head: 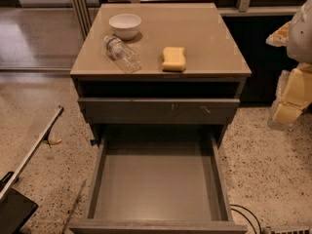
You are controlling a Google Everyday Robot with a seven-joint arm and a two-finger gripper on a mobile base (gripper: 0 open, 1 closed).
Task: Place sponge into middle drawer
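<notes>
The yellow sponge (pixel 174 58) lies flat on the tan cabinet top (pixel 204 28), near its front edge and right of centre. The middle drawer (pixel 156 182) is pulled fully open below, a deep grey box with a plain floor and nothing in it. My gripper (pixel 288 101) hangs at the far right edge of the view, beside the cabinet's right side and above the level of its top. It is well apart from the sponge and holds nothing that I can see.
A white bowl (pixel 125 25) and a clear plastic bottle (pixel 122 54) lying on its side sit on the top's left part. A shallower scratched drawer front (pixel 158 110) is above the open drawer. A cable (pixel 246 216) lies on the speckled floor.
</notes>
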